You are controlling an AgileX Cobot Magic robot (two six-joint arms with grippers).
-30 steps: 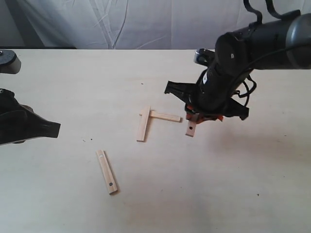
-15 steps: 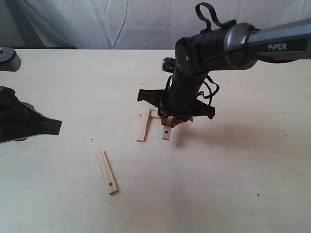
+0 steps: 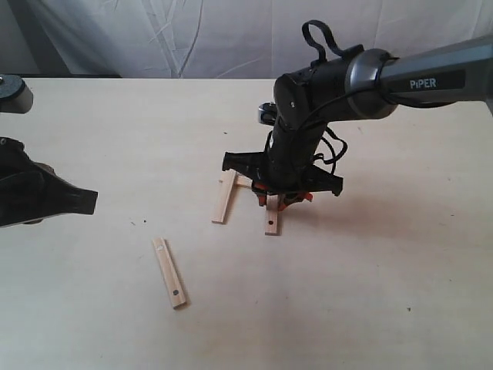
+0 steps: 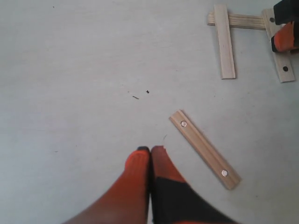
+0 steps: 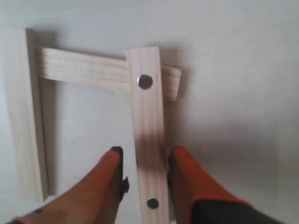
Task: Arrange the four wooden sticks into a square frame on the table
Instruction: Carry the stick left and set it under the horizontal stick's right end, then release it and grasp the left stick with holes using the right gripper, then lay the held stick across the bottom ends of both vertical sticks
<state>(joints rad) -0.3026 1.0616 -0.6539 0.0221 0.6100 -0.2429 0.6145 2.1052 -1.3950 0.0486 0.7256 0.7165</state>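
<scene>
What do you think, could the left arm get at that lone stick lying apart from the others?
Probably yes. The lone stick lies flat on the bare table, well below the left fingers and off to their right, with nothing between them. Those fingers are shut, so they would need to open first.

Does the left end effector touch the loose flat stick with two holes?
Apart. Left wrist view shows bare cream table between left end effector and the light-wood stick.

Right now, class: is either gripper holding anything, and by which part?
The left gripper is shut and empty. The right gripper straddles the holed stick between its holes, with a gap on one side: seemingly not gripped.
</scene>
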